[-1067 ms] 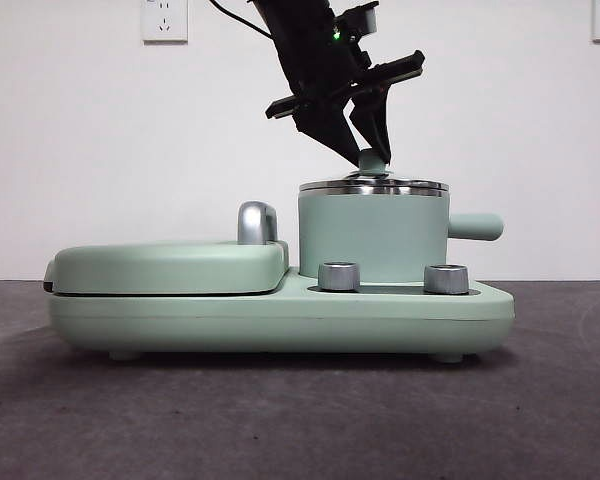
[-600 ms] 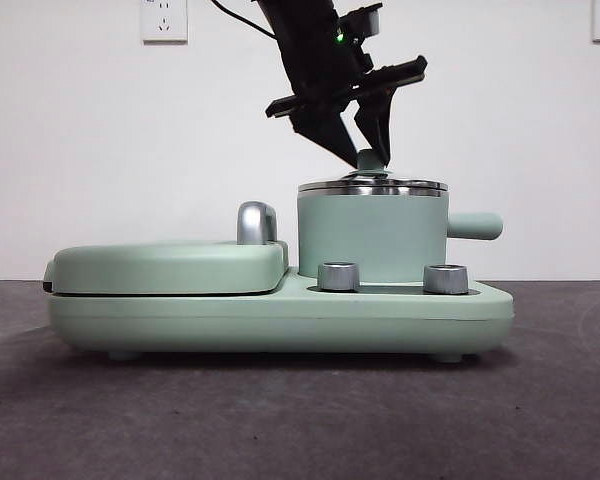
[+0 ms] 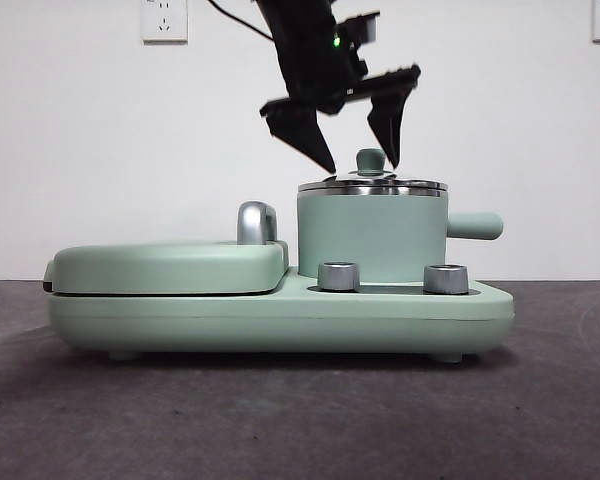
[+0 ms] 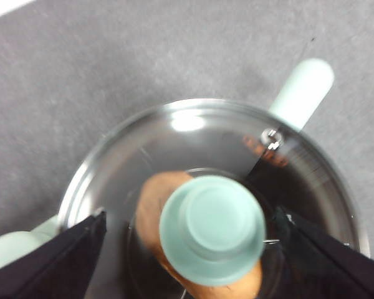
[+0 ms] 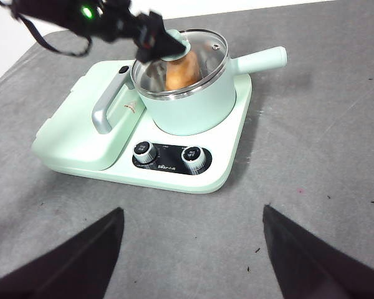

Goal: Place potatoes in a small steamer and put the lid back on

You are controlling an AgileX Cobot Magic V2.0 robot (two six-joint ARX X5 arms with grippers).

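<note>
Griddle cover (image 3: 170, 266) closed on the left. Left gripper (image 3: 360, 150) hovers above the lid (image 3: 373, 184), fingers spread either side of the knob (image 4: 212, 228), not touching. Lid sits on the small steamer (image 3: 372, 235); potato (image 5: 182, 70) inside, mostly hidden under knob. Right gripper (image 5: 190, 261) spread, well back.

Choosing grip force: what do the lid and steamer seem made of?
The lid looks like clear glass with a polished steel rim: the potato shows through it. Its knob looks like matte mint plastic. The steamer has a satin mint coating, probably over metal.
</note>
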